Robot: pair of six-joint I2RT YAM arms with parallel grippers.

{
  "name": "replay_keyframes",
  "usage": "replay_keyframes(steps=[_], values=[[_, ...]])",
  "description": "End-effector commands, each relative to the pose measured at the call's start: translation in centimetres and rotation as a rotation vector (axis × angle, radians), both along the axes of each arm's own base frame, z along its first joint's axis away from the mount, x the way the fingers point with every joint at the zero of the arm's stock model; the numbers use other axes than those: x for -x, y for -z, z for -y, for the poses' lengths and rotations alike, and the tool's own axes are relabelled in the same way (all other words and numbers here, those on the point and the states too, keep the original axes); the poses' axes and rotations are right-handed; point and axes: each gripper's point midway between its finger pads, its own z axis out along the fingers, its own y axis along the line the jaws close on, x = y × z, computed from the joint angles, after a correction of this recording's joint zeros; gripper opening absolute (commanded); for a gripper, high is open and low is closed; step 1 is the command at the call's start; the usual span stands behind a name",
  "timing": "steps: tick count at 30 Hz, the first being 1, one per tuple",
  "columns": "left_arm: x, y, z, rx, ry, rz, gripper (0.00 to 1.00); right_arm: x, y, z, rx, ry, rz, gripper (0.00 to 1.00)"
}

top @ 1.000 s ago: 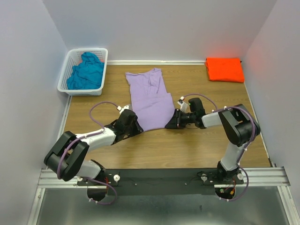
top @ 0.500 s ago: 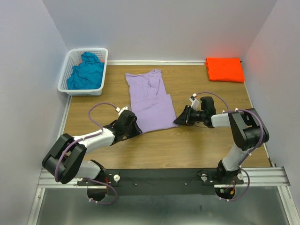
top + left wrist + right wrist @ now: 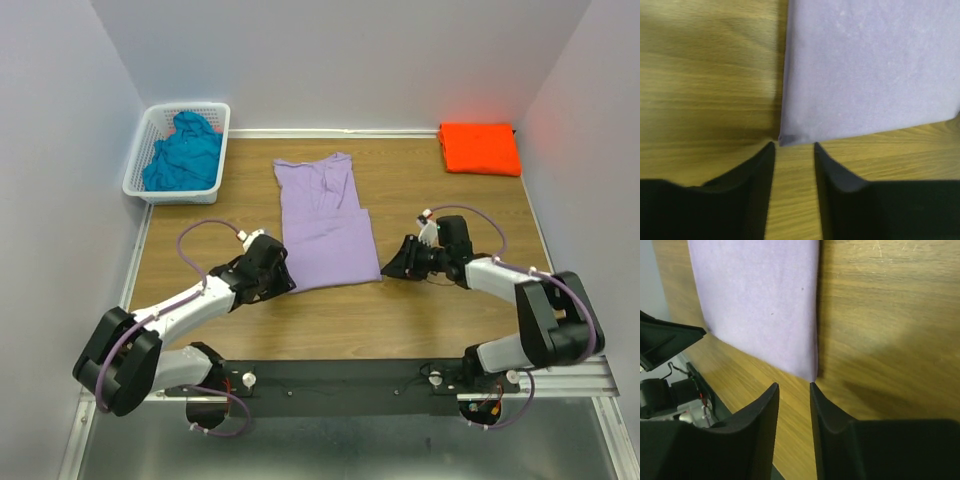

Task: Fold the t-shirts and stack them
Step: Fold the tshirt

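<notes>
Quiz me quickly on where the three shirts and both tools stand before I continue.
1. True or false: the left tool grips the lavender shirt.
2. Which shirt lies in the white basket? A orange, B teal, C lavender.
3. Where on the table is the folded orange shirt?
Key: 1 false, its jaws stand apart with the shirt's corner just ahead; 2 B, the teal shirt; 3 the far right corner.
</notes>
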Motion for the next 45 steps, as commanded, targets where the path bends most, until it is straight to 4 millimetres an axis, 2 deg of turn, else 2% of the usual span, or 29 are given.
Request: replay_keyframes(steps=[1, 4, 5, 6, 8, 9, 10, 11, 13, 19, 28, 35, 39, 43, 44, 45], values=[[0.0, -2.0, -1.9, -0.104, -0.045, 0.005, 0.59, 0.0, -1.6, 1.8, 0.133, 0.064, 0.02, 0.47], [0.7, -2.3, -2.1, -0.154, -0.03, -0.023, 0.68, -0.2, -2.9, 2.3, 0.216, 0.093, 0.049, 0.59], [0.8, -2.3, -2.0, -0.163, -0.025, -0.027, 0.69, -0.4, -2.8, 2.8, 0.265, 0.114, 0.052, 0.61], [1.3, -2.1, -1.8, -0.179, -0.006, -0.038, 0.69, 0.3, -2.4, 3.1, 0.308, 0.104, 0.023, 0.63], [1.2, -1.9, -1.2, -0.197, 0.01, -0.044, 0.69, 0.4, -2.6, 2.4, 0.374, 0.077, 0.033, 0.68], [1.2, -1.8, -1.0, -0.208, 0.019, -0.045, 0.69, 0.4, -2.2, 3.1, 0.449, 0.097, 0.03, 0.69], [1.1, -1.6, -0.6, -0.221, 0.033, -0.053, 0.69, 0.9, -2.1, 2.4, 0.482, 0.069, 0.037, 0.7], [0.9, -1.4, -0.6, -0.234, 0.033, -0.056, 0.68, 0.4, -2.2, 2.4, 0.525, 0.081, 0.052, 0.72], [0.4, -1.1, -0.4, -0.256, 0.041, -0.06, 0.66, 0.6, -2.0, 1.8, 0.559, 0.064, 0.056, 0.72], [-0.9, -0.5, 0.3, -0.29, 0.06, -0.059, 0.54, -0.1, -1.9, 0.9, 0.623, 0.051, 0.069, 0.7], [-0.4, 2.1, 0.3, -0.333, 0.096, -0.124, 0.53, -0.8, -1.2, 0.2, 0.662, 0.027, 0.048, 0.69], [0.0, 3.0, -0.2, -0.368, 0.105, -0.158, 0.52, -1.0, -0.8, -0.3, 0.669, 0.015, 0.039, 0.69], [0.9, 3.6, -0.1, -0.356, 0.123, -0.189, 0.43, -1.1, -0.7, -0.4, 0.676, 0.016, 0.032, 0.69], [1.2, 3.6, -0.4, -0.366, 0.126, -0.203, 0.26, -1.3, -0.6, -0.7, 0.68, 0.022, 0.02, 0.69], [1.3, 3.5, -0.5, -0.371, 0.136, -0.201, 0.11, -1.3, -0.3, -0.8, 0.684, 0.025, 0.007, 0.69], [1.3, 3.5, -0.5, -0.371, 0.136, -0.201, 0.11, -1.4, -0.3, -1.0, 0.683, 0.023, 0.007, 0.69]])
